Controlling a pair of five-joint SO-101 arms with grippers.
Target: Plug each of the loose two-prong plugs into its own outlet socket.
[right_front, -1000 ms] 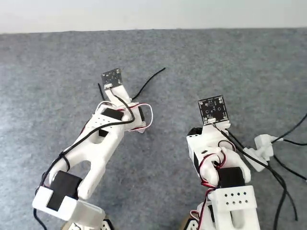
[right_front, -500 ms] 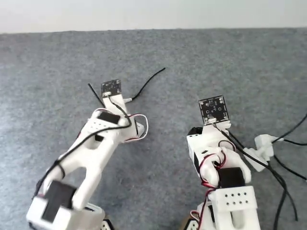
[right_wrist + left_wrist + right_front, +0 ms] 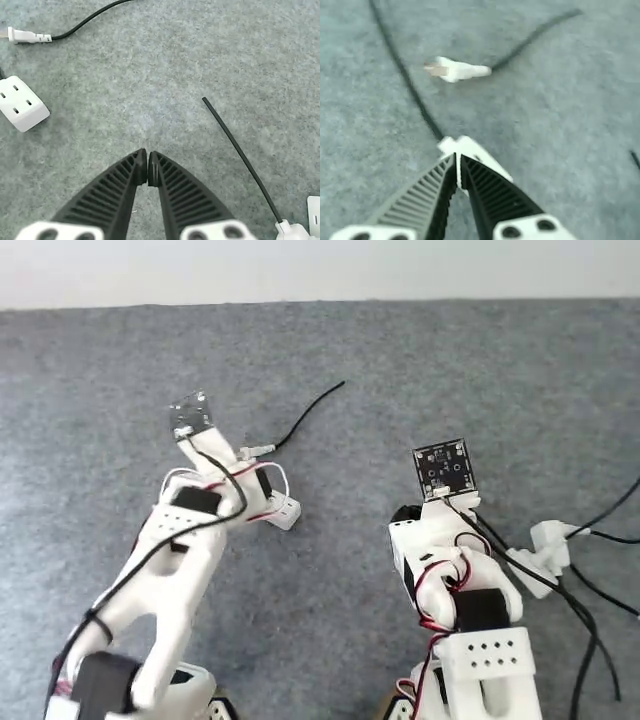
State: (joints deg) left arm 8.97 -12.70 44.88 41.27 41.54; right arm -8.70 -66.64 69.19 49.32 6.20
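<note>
**Left arm poised over the outlet, plug not yet picked up**

At the left of the high view, the left gripper is clenched on nothing. Its tips hang over the white rectangular plastic outlet block; whether they touch it I cannot tell. The white two-prong plug lies loose on the grey carpeted desk, near the block at its 11 o'clock. Its prongs point toward 9 o'clock, and its thin black cord trails off toward 1 o'clock.

Further right, the right gripper is also clenched and empty, above bare carpet. At 3 o'clock from that arm sits a small white plastic fitting among more black cords, its parts too small to tell apart.

The step in hand looks like fetching the plug. To do it well, the left gripper should release fully before it descends. It should then take the plug body across its flat sides, behind the prongs, so the prongs stay free. The block's slots face up, so the plug will likely need turning prongs-down and lining up with one slot pair. The block looks light and may slide, so the right gripper could steady it.
</note>
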